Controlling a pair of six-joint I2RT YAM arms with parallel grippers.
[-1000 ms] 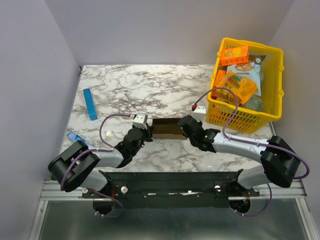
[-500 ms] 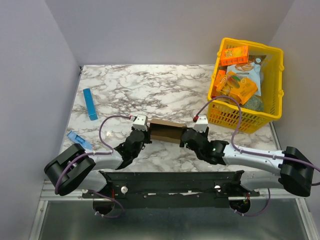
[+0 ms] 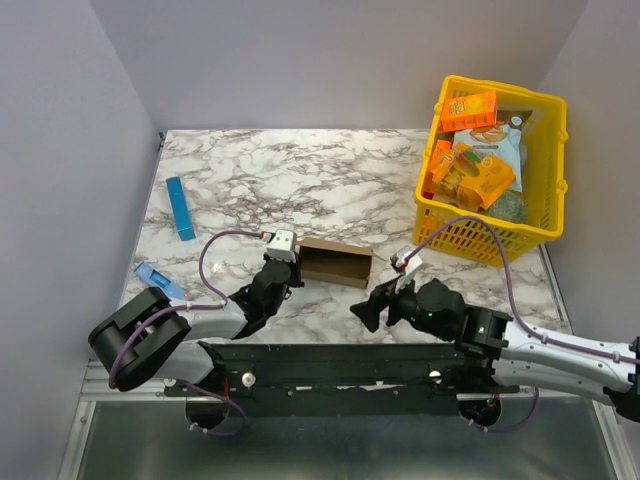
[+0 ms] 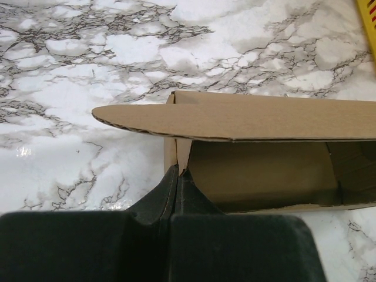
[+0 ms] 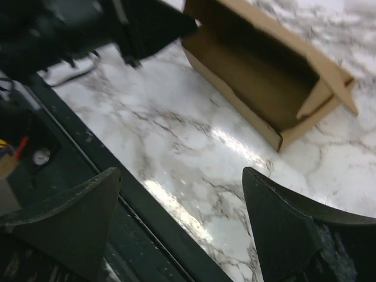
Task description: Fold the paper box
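The paper box is a plain brown open carton lying on the marble table near the front edge. My left gripper is shut on the thin end flap at its left end. In the left wrist view the fingers pinch that flap, with the box open beyond them and a long lid flap above. My right gripper hangs open, apart from the box's right end and nearer the front edge. In the right wrist view its fingers stand wide over bare marble, with the box at the top.
A yellow basket with orange snack boxes stands at the back right. A slim blue bar lies at the left, and a small blue item sits near the left arm. A black frame runs along the front edge.
My right gripper let go of the box's right end, opened wide and drew back toward the front edge. The box's right end swung slightly nearer. The left gripper kept its hold.
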